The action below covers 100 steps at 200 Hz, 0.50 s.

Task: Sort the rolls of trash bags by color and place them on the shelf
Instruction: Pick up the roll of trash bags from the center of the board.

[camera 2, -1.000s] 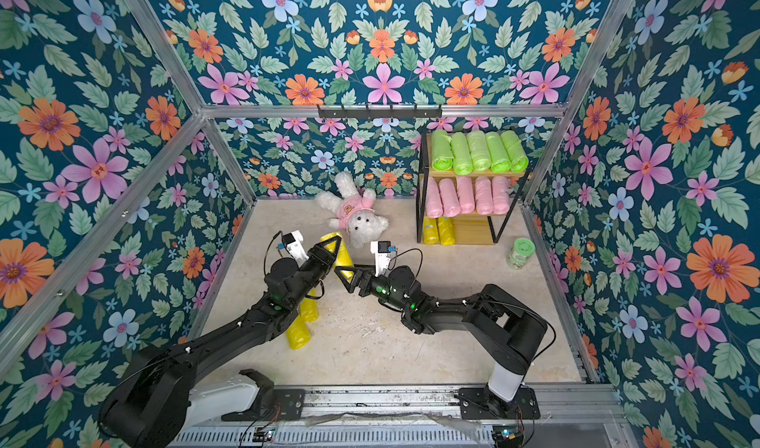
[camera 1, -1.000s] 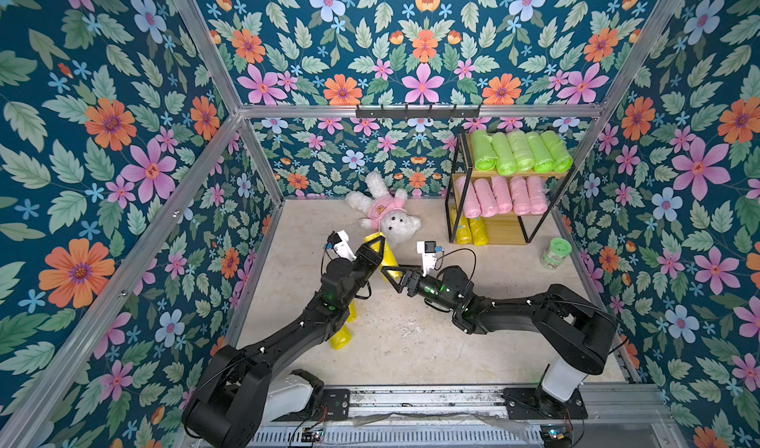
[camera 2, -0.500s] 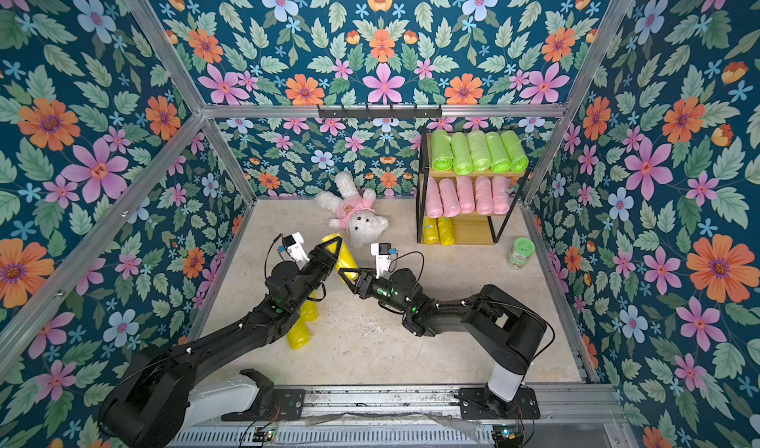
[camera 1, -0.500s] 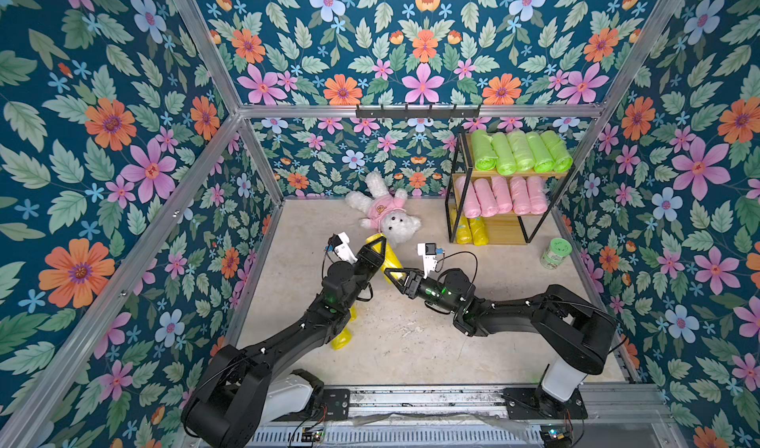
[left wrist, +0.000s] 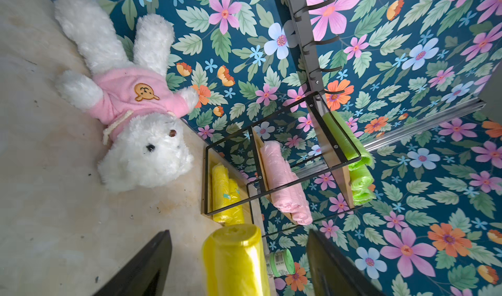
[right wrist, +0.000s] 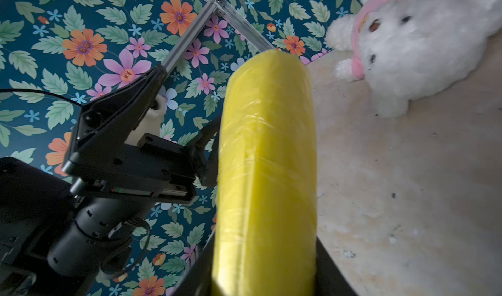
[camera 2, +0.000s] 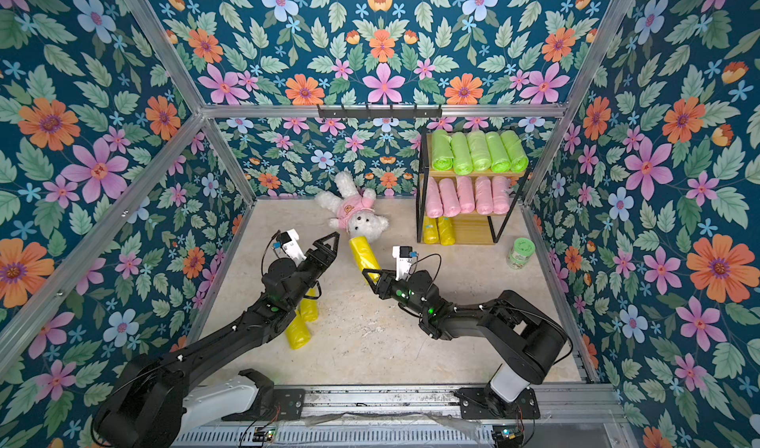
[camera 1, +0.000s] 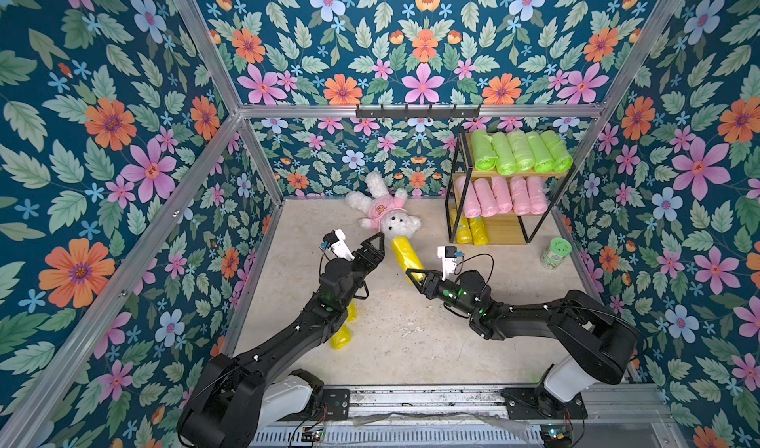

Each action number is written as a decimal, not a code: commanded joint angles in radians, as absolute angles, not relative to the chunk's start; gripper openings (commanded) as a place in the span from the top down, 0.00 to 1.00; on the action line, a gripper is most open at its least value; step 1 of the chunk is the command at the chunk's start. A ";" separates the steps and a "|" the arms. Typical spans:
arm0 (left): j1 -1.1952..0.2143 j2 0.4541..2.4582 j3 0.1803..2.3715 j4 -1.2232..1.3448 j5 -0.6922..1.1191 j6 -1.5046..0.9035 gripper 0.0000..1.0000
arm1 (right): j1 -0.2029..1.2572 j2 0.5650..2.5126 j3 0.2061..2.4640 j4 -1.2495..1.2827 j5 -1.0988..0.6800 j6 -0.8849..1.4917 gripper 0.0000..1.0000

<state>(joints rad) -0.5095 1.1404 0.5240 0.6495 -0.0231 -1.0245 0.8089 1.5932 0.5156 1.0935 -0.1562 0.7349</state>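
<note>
Right end effector [camera 1: 415,278] is clenched on the near end of the held yellow roll [camera 1: 405,254]. The roll is off the surface [camera 1: 411,343] and sticks out toward the back wall. An end grip leaves most of its length free, which I judge suits sliding it in lengthwise.

Left end effector [camera 1: 375,245] is slack. In the left wrist view its jaws are spread either side of the same roll and touch nothing. In both top views it sits just beside the roll. This reads as a hand-over, with the load now on the right arm, the one nearer the shelf [camera 1: 508,228].

The shelf is against the back right corner.
- Top board: five green rolls [camera 1: 520,152] side by side.
- Middle board: five pink rolls [camera 1: 499,195].
- Bottom board: two yellow rolls [camera 1: 471,230] at one end, the rest bare.

One colour per tier, so the held roll most likely belongs in that bare space.

Two loose yellow rolls [camera 1: 341,337] lie on the surface near the left arm.

Bystanders, none in the sort: plush bear [camera 1: 386,215], green jar [camera 1: 555,252], hook rail [camera 1: 417,111].

Hard to make out:
- The right pads are hidden behind the roll in the right wrist view, so I cannot see how deep the grip is.
- The left arm covers part of both loose rolls.
- From above, the held roll's far end overlaps the bear's head. The right wrist view shows bare surface between them, so probably apart.
- The back of the bottom board is shadowed under the pink tier.
</note>
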 commanded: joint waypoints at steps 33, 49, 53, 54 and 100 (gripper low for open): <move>-0.479 1.144 0.598 0.479 0.076 -0.811 0.15 | 0.624 1.522 0.322 1.017 -0.220 0.662 0.60; -0.479 1.170 0.639 0.431 0.122 -0.769 0.16 | 0.549 1.506 0.292 0.955 -0.246 0.642 0.60; -0.479 1.178 0.650 0.421 0.137 -0.761 0.15 | 0.530 1.500 0.284 0.945 -0.252 0.639 0.60; -0.479 1.180 0.652 0.418 0.141 -0.760 0.15 | 0.526 1.499 0.283 0.943 -0.253 0.638 0.60; -0.482 1.284 0.725 0.410 0.316 -0.734 0.17 | 0.329 1.401 0.270 0.801 -0.283 0.588 0.61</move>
